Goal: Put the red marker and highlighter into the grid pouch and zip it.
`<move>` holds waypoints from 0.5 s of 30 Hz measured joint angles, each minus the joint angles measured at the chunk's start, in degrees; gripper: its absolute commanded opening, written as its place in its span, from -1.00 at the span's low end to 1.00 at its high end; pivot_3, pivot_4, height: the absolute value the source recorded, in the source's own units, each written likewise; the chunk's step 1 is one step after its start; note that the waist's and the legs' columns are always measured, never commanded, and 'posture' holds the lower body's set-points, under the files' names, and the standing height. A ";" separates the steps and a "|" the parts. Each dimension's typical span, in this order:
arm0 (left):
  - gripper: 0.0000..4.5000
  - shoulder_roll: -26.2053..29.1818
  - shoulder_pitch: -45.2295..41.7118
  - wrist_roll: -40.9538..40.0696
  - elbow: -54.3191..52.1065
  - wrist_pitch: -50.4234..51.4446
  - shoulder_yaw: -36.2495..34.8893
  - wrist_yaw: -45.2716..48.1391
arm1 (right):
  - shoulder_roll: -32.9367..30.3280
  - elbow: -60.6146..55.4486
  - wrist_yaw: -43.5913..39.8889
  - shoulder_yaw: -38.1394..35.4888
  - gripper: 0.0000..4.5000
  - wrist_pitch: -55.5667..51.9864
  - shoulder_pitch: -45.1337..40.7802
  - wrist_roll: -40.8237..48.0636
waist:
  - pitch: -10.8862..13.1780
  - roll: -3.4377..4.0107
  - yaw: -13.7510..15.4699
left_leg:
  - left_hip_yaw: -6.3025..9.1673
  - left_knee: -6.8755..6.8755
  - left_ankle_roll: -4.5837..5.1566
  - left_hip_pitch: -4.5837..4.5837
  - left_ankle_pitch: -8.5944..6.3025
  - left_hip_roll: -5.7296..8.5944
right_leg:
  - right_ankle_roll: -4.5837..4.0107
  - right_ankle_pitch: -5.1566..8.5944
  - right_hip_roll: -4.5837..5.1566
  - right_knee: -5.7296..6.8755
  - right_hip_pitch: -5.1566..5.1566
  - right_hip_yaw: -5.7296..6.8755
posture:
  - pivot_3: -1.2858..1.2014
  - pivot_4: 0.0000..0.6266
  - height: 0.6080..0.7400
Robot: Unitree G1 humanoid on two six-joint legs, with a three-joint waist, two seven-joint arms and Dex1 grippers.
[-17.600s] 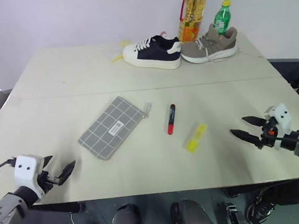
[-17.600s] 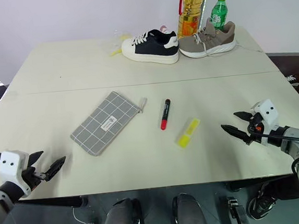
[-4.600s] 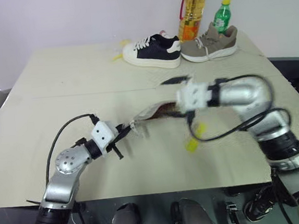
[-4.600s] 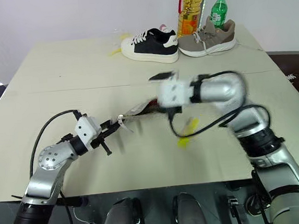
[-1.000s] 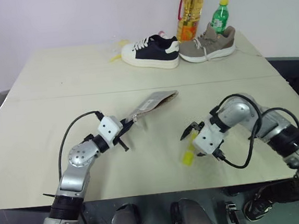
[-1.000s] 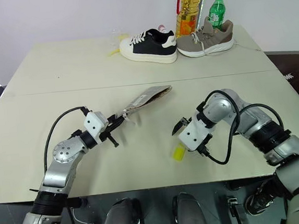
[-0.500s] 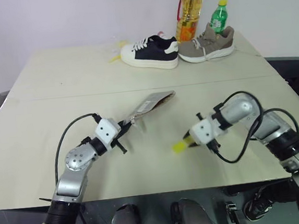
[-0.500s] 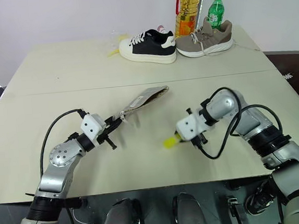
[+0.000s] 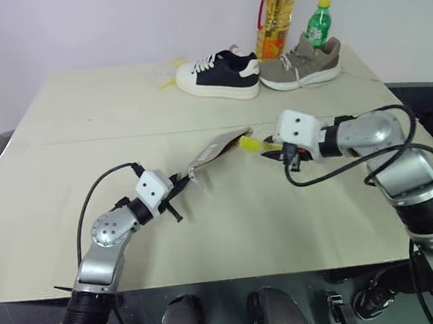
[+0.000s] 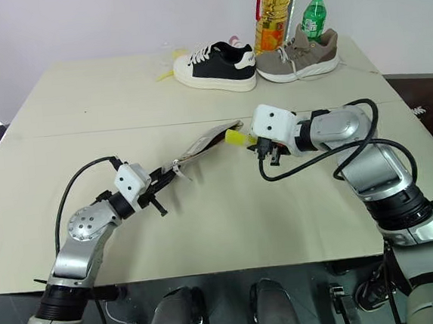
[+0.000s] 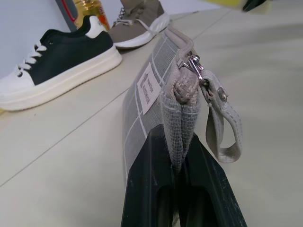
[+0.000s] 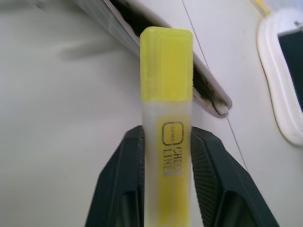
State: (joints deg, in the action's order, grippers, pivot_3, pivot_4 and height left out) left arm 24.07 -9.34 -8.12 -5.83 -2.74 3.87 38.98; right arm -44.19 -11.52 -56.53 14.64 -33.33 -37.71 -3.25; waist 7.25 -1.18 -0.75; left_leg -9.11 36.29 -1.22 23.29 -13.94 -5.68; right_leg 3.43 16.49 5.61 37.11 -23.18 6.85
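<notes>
The grey grid pouch (image 9: pixel 215 148) is lifted off the table at a slant, its mouth open at the far end. My left gripper (image 9: pixel 180 183) is shut on its near corner, beside the zip's pull tab (image 11: pixel 222 127). The yellow highlighter (image 9: pixel 251 144) is held in my right gripper (image 9: pixel 273 149), which is shut on its barrel. The highlighter's capped tip (image 12: pixel 166 61) sits right at the pouch's open edge (image 12: pixel 201 87); the dark inside of the pouch shows behind it. The red marker is hidden.
At the table's far side stand a black-and-white sneaker (image 9: pixel 219 74), a grey-brown sneaker (image 9: pixel 302 61), an oil bottle (image 9: pixel 274 17) and a green bottle (image 9: pixel 318 23). A small yellow scrap (image 9: pixel 170 81) lies left of the sneakers.
My right gripper closed on the highlighter, lifted it off the table and carried it up and left to the pouch's mouth, turning as it went. The left gripper had already taken hold of the pouch and lifted it off the table.
</notes>
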 measured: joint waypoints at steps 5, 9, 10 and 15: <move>-1.00 -0.09 0.02 -0.01 -1.37 0.21 0.96 0.30 | 0.37 2.30 1.96 2.26 -0.64 1.54 -0.81 -2.66 | 0.00 0.00 -0.02 | -0.02 -0.01 0.00 0.01 0.00 0.00 | 0.01 0.00 -0.01 0.00 0.00 0.00 | 0.03 -0.52 0.47; -1.00 -0.48 0.34 0.00 -2.33 1.15 1.51 0.27 | 0.49 2.94 2.10 3.28 -0.64 3.14 -1.10 -3.50 | 0.00 0.00 -0.02 | -0.02 0.00 0.00 0.01 0.00 0.00 | 0.01 0.00 -0.02 0.00 0.00 0.00 | 0.03 -0.52 0.47; -1.00 -0.47 0.44 0.00 -2.45 1.21 1.51 0.25 | 0.49 3.08 2.09 3.49 -0.64 3.71 -1.16 -3.77 | 0.00 0.00 -0.02 | -0.02 0.00 0.00 0.01 0.00 0.01 | 0.01 0.00 -0.02 0.00 0.00 0.00 | 0.03 -0.52 0.47; -1.00 -0.02 0.74 0.14 -3.40 1.32 2.11 0.45 | -0.03 4.89 1.78 5.87 -0.64 8.73 -2.16 -7.17 | 0.00 0.00 -0.04 | -0.02 -0.01 0.00 0.01 0.00 0.01 | 0.01 0.00 -0.02 0.00 -0.01 0.00 | 0.03 -0.52 0.47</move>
State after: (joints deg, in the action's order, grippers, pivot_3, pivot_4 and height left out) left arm 24.05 -8.60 -7.99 -9.23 -1.42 5.97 39.43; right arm -44.22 -6.63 -54.75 20.51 -24.60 -39.88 -10.42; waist 7.25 -1.17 -0.79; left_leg -9.13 36.27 -1.22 23.29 -13.93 -5.67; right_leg 3.44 16.49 5.59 37.11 -23.19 6.85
